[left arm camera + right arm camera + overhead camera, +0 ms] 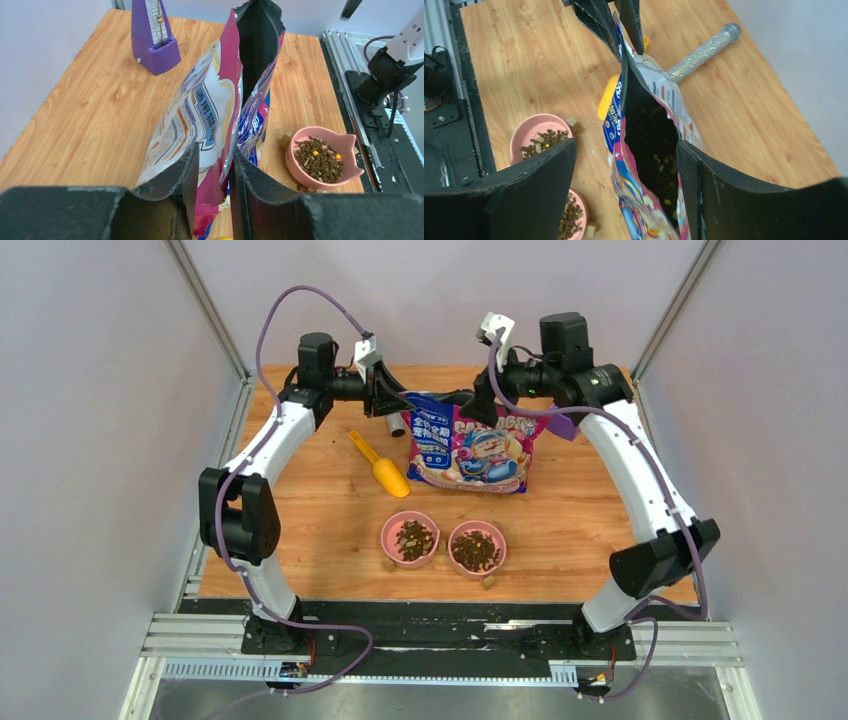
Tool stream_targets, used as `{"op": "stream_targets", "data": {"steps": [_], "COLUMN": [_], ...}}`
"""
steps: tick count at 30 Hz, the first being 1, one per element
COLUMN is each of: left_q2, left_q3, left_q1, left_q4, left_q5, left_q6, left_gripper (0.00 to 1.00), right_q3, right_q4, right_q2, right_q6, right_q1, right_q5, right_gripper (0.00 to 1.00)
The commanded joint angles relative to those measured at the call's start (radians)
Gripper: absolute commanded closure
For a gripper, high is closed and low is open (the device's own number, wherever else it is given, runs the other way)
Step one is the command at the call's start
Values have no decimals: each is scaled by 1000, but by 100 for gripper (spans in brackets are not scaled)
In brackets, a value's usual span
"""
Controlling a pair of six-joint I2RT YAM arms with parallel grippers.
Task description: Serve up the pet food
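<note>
Left claw (212, 167) straddles the bag (470, 450) edge, grip unclear; right claw (624, 147) gapes, released. Pet food (415, 537) sits in both bowls (384, 537), six o'clock of the bag. Serving looks finished; withdraw without toppling it.

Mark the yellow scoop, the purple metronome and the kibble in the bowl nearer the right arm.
yellow scoop (381, 466): top view, where handle meets pan.
purple metronome (155, 40): left wrist view, front face.
pet food (476, 550): top view, middle of the heap.
</note>
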Motion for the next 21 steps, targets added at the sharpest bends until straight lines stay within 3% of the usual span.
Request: {"op": "stream_targets", "data": {"steps": [1,4,7,11,15,21], "left_q2": [-45,-42,-39,-38,-33,-35], "left_q3": [15,17,21,44,81,101], "left_q1": [2,2,3,6,10,19], "left_q4": [48,45,31,-82,-207,-223], "left_q5": [62,103,116,112,104,98], "left_q6": [0,3,12,131,214,226], "left_gripper": [67,74,88,100,100,100], "right_q3": [73,110,131,157,166,156], "right_q4": [62,93,126,155,155,186], "right_q2": [83,143,194,225,196,116], "right_q6": [63,20,-23,-25,-2,33], "right_q1": [54,101,152,176,183,185], "right_q5": [-28,-3,31,78,70,-20], "right_gripper": [24,24,25,26,25,24]}}
